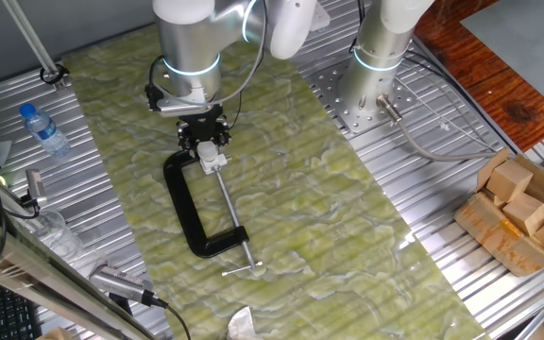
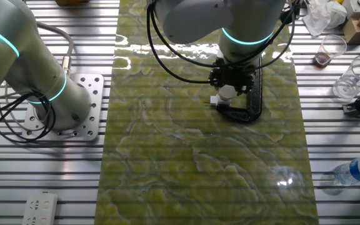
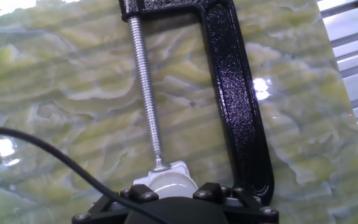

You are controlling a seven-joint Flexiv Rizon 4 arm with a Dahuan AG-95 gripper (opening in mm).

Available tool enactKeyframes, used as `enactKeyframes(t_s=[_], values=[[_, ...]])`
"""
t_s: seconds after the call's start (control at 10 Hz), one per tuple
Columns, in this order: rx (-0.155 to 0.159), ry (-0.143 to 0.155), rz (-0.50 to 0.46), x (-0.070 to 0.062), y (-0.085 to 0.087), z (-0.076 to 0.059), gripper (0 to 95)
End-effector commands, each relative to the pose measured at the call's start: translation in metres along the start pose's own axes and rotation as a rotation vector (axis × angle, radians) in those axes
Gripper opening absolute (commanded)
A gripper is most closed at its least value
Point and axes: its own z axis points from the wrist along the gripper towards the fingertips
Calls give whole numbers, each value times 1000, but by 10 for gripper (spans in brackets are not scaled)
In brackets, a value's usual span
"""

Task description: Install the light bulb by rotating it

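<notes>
Here the gripper [image 1: 212, 148] has its fingers around the light bulb [image 1: 210, 151], and from the fixed views it looks pinched on the bulb's white body, though the fingertips themselves are hidden behind the black hand. The bulb sits on the green mat [image 1: 348, 217], inside the mouth of the black clamp [image 1: 182, 212], at the clamp's far end in the one fixed view. In the hand view the bulb [image 3: 166, 183] shows as a white dome just past the hand's edge, and the tip of the clamp's long steel screw [image 3: 146, 93] presses against the white piece around it.

My guess is that the clamp is there as a vice: its screw pins the bulb's holder so the holder cannot spin while the bulb is turned. The arm comes down on the bulb from above, wrist in line with it, which makes sense for a twisting job since the turn can then come from the wrist alone. I cannot tell how far the bulb is already screwed in. The orange mark is not visible here.

A water bottle [image 1: 43, 129] lies well off to the left on the metal table [image 1: 423, 189], clear of the work
</notes>
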Motion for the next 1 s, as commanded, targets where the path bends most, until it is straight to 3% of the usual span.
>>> enactKeyframes(t_s=[0.1,0.4,1.0], values=[[-8,1,5,0,0,0,0],[-4,4,40,0,0,1,0],[-6,24,210,0,0,1,0]])
